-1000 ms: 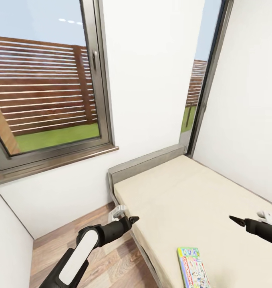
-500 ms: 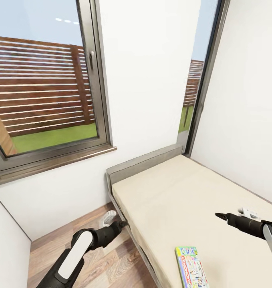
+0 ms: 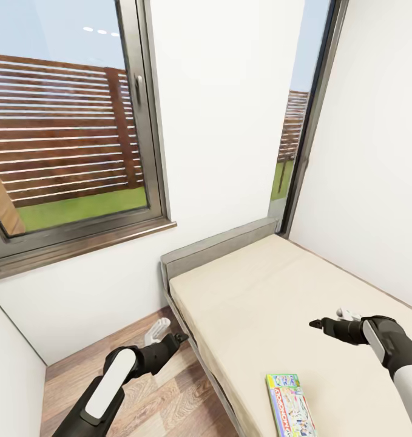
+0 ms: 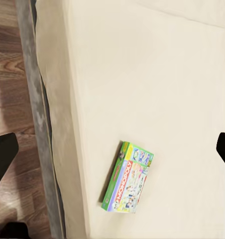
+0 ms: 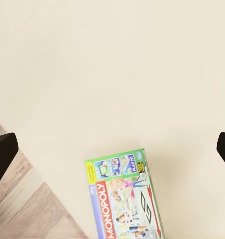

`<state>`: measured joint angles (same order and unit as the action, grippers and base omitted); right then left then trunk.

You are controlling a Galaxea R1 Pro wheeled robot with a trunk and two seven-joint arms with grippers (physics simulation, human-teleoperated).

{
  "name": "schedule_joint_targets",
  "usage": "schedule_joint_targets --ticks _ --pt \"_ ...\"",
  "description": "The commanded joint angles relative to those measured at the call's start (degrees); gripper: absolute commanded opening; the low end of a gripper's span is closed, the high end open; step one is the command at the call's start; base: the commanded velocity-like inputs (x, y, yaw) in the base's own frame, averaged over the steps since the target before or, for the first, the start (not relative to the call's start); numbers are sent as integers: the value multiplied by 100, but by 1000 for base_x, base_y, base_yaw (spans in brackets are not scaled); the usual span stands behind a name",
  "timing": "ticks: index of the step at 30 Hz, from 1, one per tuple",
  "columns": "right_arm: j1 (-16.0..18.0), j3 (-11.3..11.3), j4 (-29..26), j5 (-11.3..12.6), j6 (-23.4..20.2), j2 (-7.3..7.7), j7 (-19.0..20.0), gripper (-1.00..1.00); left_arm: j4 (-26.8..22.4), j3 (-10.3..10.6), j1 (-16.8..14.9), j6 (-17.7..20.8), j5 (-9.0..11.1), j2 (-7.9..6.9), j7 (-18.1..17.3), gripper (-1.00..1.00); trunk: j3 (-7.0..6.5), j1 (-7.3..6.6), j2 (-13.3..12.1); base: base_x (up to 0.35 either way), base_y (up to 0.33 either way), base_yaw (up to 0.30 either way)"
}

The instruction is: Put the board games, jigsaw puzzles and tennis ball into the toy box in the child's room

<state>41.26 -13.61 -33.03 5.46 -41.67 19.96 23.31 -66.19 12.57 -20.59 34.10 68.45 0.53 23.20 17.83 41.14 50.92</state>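
One board game, a white-green Monopoly box, lies flat on the cream mattress of the bed near its floor-side edge. My right gripper hovers open over the mattress, up and to the right of the box. In the right wrist view the box lies below, between the spread black fingers. My left gripper is open over the floor beside the bed frame, left of the box. From the left wrist the box lies on the mattress, fingers wide apart.
A grey headboard closes the bed's far end against the white wall. A large window is on the left, a narrow one in the corner. Wood-plank floor runs along the bed's left side.
My right gripper has moved left over the mattress, nearer the Monopoly box. My left arm has pulled back and sunk toward the floor. The box has not moved.
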Motion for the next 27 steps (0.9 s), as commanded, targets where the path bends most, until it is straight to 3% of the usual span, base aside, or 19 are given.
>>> schedule_joint_targets --ticks 1,6,19,27 --pt "7 -11 0 54 -43 0 -15 100 -9 1 -4 4 61 0 57 100 26 23 48 0 0 -2" --pt "274 95 359 58 -49 1 -101 100 -23 -12 -12 1 54 -7 47 100 116 133 248 0 0 -1" --pt "386 156 463 63 -52 21 -96 100 70 -50 -38 -4 47 -23 112 100 350 419 770 0 0 0" --pt "410 146 535 68 -113 30 -103 100 557 -75 -218 -14 73 -24 121 100 493 595 1091 0 0 0"
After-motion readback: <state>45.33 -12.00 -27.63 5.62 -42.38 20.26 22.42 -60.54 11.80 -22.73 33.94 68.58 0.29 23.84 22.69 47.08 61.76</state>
